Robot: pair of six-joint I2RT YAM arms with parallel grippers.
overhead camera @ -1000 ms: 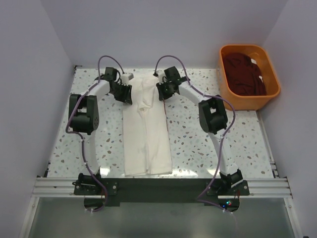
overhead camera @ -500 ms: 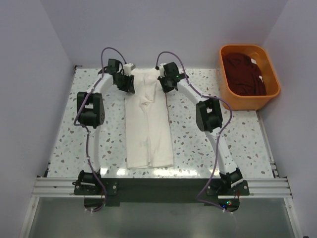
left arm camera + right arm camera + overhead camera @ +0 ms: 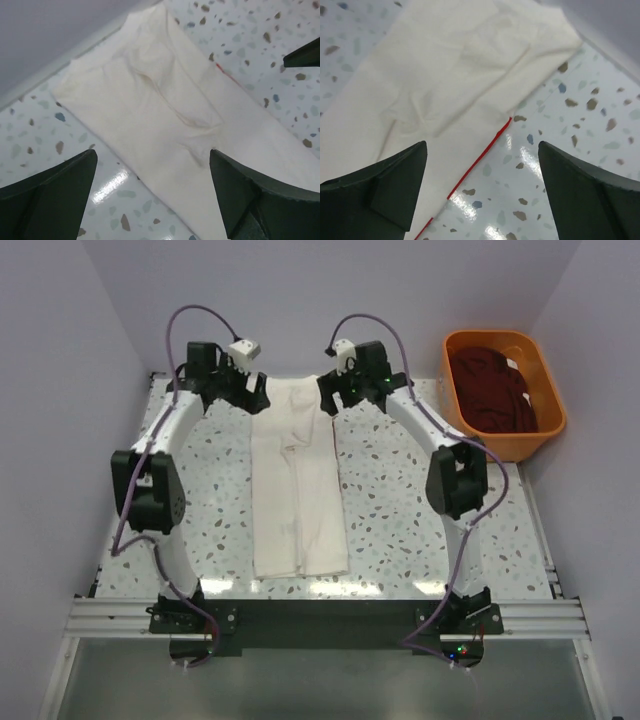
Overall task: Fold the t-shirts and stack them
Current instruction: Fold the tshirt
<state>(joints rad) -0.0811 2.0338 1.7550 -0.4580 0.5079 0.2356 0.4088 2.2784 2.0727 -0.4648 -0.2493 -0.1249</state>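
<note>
A cream-white t-shirt (image 3: 298, 480) lies folded into a long narrow strip down the middle of the table, from the far edge to the near edge. A thin red edge (image 3: 480, 157) shows along its right side. My left gripper (image 3: 255, 400) hangs open above the strip's far left corner, my right gripper (image 3: 329, 398) open above its far right corner. The left wrist view shows cream cloth (image 3: 150, 100) below the open gripper (image 3: 152, 195). Cloth (image 3: 445, 75) and bare table lie under the open right gripper (image 3: 482, 190). Neither holds anything. A dark maroon t-shirt (image 3: 495, 390) lies crumpled in the tub.
The orange plastic tub (image 3: 500, 337) stands at the back right of the speckled table (image 3: 200, 520). The far wall rises just behind both grippers. A metal rail with the arm bases runs along the near edge.
Both grippers have opened and let go of the shirt's far end, then risen and drawn back toward the far wall. The shirt lies flat where it was left.
</note>
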